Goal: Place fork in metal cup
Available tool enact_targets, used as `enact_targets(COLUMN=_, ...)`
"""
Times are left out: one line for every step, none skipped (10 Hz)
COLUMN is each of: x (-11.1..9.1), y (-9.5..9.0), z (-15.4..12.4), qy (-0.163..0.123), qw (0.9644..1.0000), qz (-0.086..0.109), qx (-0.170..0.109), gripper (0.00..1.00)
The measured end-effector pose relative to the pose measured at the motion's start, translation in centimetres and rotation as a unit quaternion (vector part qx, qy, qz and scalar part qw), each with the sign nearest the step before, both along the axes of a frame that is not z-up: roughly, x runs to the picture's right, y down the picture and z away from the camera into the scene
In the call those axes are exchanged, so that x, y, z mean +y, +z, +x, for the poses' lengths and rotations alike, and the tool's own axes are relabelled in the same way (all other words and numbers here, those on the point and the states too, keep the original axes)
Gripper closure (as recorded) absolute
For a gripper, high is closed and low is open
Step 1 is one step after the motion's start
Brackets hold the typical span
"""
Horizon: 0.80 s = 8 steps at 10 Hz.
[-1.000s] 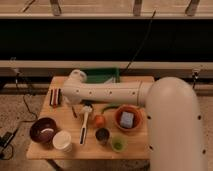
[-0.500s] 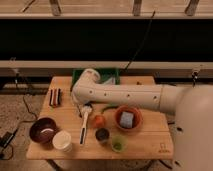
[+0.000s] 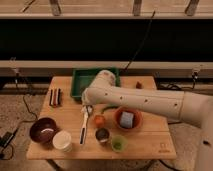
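Gripper (image 3: 87,108) low by the white tool's (image 3: 83,131) head, grip impossible to tell. Metal cup (image 3: 102,135) near, beside green cup (image 3: 118,144).

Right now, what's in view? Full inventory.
table: 1, wood, centre
tray: 1, green, table's far edge
dark brown bowl: 1, dark brown, near corner, image-left
white cup: 1, white, beside that bowl
white utensil: 1, white, between white cup and metal cup
metal cup: 1, dark shiny, near edge, centre
green cup: 1, light green, beside metal cup
small round object: 1, orange, behind metal cup
orange bowl: 1, orange, behind green cup
arm: 1, white, from image-right
gripper: 1, over white utensil's far end
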<state>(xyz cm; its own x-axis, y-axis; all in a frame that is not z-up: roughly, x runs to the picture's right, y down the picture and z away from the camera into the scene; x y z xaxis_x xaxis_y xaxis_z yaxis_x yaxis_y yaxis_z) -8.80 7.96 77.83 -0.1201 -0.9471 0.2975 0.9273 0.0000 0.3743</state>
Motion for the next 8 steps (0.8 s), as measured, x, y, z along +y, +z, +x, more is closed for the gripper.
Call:
enact_targets(x=0.0, y=0.0, z=1.0, qy=0.018, qw=0.9998, qz=-0.002, qx=0.004, gripper=1.00)
enact_targets(x=0.1, y=0.0, z=1.7, qy=0.033, qw=0.9994, qz=-0.004, qx=0.003, gripper=1.00)
enact_targets(x=0.0, y=0.0, z=2.5, qy=0.043, qw=0.9991, qz=-0.002, qx=0.003, gripper=1.00)
enact_targets(x=0.4, y=-0.3, z=3.2, qy=0.060, qw=0.9982, qz=0.000, qx=0.000, gripper=1.00)
enact_targets(x=0.6, y=-0.5, z=3.5, qy=0.072, qw=0.9974, qz=0.003, qx=-0.005, gripper=1.00)
enact_targets(x=0.8, y=-0.6, z=4.0, qy=0.081, qw=0.9966, qz=0.005, qx=-0.007, gripper=1.00)
enact_targets(x=1.2, y=-0.9, z=4.8, qy=0.096, qw=0.9953, qz=0.008, qx=-0.010, gripper=1.00)
enact_targets(x=1.5, y=-1.1, z=5.2, qy=0.102, qw=0.9946, qz=0.009, qx=-0.013, gripper=1.00)
